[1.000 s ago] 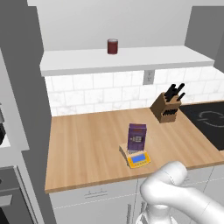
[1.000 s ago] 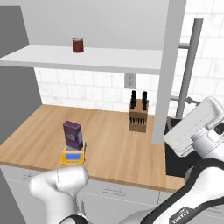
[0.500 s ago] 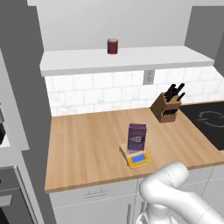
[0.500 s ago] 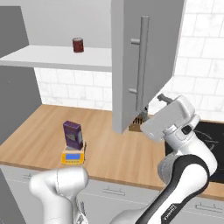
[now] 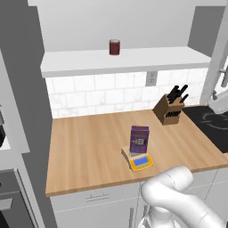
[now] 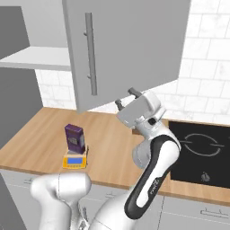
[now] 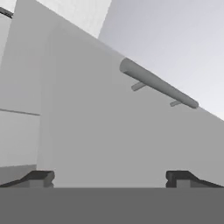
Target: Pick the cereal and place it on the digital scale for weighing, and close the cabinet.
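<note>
The dark purple cereal (image 5: 139, 139) (image 6: 74, 138) stands upright on the yellow digital scale (image 5: 141, 162) (image 6: 74, 161) near the counter's front edge. The cabinet's right door (image 6: 134, 45) is partly swung out over the counter, its silver bar handle (image 6: 91, 54) (image 7: 157, 84) facing me. My gripper (image 6: 127, 98) (image 7: 109, 178) is open and holds nothing. It sits just under the door's lower edge, pointing at the door's grey face, with its fingertips (image 7: 40, 176) wide apart. The white shelf (image 5: 124, 60) is still exposed.
A dark red can (image 5: 115, 46) sits on the shelf. A brown knife block (image 5: 171, 109) stands at the back of the wooden counter (image 5: 89, 147). A black cooktop (image 6: 202, 148) lies to the right. A tall grey panel (image 5: 22, 98) borders the counter's left.
The cabinet's right door has swung leftward towards shut, and my arm has followed it, hand against the door. The cereal and scale have not moved.
</note>
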{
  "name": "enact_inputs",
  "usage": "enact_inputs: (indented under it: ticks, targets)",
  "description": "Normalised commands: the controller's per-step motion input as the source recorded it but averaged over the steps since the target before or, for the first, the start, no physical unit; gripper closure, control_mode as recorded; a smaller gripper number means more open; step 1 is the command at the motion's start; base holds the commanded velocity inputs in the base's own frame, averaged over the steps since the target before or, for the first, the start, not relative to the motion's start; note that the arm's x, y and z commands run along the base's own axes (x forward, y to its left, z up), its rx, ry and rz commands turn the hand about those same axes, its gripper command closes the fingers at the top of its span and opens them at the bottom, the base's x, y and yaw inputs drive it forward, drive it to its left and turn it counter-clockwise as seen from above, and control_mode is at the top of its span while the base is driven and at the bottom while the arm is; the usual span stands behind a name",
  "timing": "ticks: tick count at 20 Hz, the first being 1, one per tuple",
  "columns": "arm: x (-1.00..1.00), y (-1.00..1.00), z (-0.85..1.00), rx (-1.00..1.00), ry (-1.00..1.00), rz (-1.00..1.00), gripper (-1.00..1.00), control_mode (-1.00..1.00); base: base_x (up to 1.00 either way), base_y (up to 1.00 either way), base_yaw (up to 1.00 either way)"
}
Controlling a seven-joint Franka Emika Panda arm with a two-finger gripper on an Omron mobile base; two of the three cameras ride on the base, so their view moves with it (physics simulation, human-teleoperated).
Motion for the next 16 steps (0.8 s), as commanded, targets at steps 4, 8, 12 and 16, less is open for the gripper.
enact_inputs:
  ticks: [4, 8, 12, 16]
  targets:
    - [-0.01, 0.25, 1.00, -0.13, -0.17, 0.04, -1.00, -1.00, 0.00, 0.00, 0.00]
    - [0.00, 0.19, 1.00, -0.18, -0.01, 0.07, -1.00, -1.00, 0.00, 0.00, 0.00]
    - [0.00, 0.18, 1.00, -0.17, 0.03, 0.05, -1.00, -1.00, 0.00, 0.00, 0.00]
    - [0.19, 0.45, 0.90, -0.11, 0.04, 0.04, -1.00, -1.00, 0.00, 0.00, 0.00]
